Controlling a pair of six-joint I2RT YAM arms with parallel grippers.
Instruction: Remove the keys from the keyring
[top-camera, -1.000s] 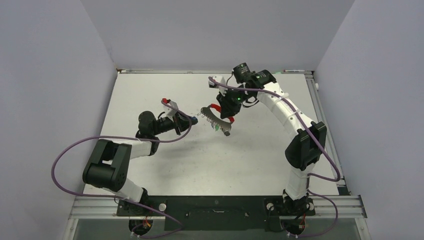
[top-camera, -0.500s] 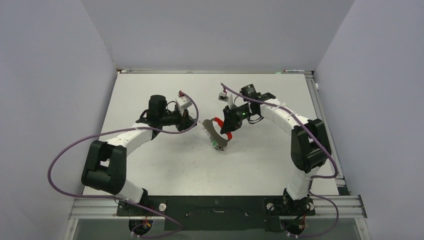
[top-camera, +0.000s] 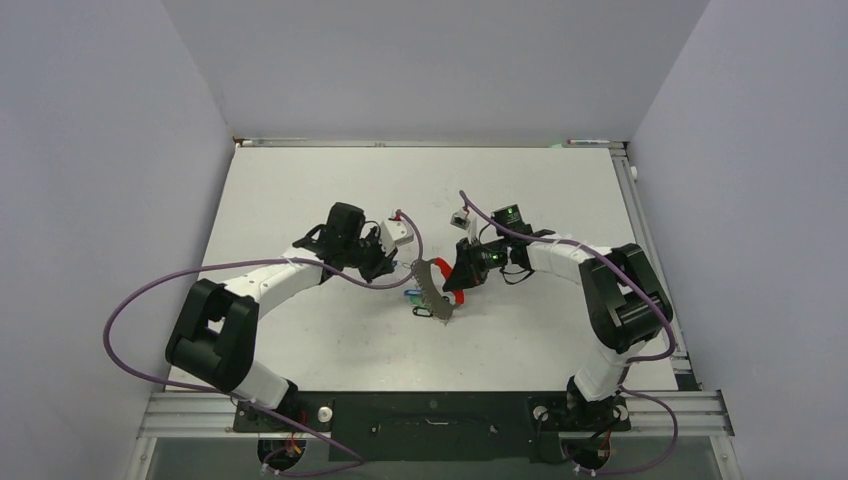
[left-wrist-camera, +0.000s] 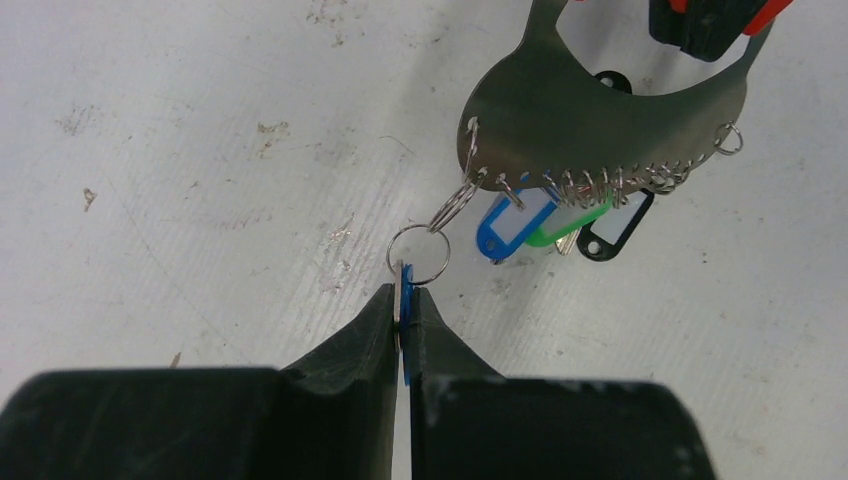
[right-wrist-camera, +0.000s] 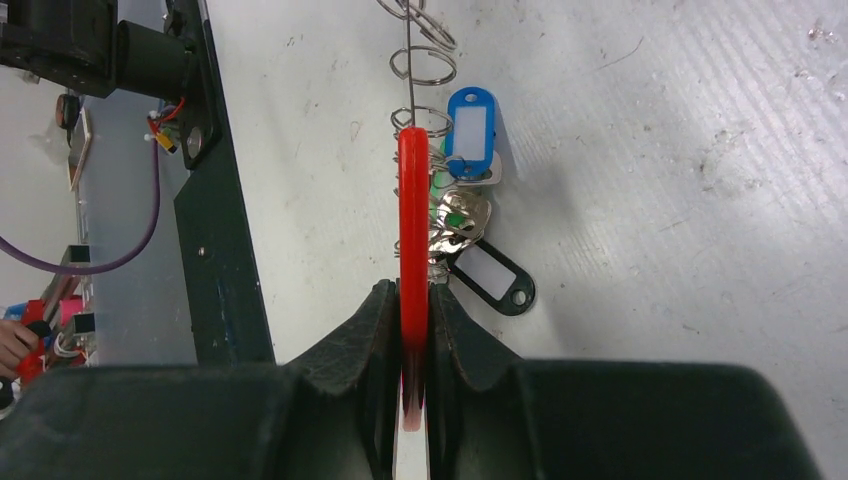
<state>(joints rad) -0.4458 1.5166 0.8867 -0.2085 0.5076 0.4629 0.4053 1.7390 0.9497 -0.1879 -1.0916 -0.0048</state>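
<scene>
Both jaws brought key (left-wrist-camera: 404, 292) and keyring (top-camera: 430, 285) lower.

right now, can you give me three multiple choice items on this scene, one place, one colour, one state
1. Where does the right gripper hold the keyring? A its red part B a black tag C a green tag
2. What colour is the tag in the left gripper? A green B blue C black
3. How does that tag stand to the keyring? A linked by small rings B lying loose C inside the right gripper
Answers: A, red strip sits between its jaws; B, blue edge shows between the shut jaws; A, rings chain tag to keyring.
</scene>
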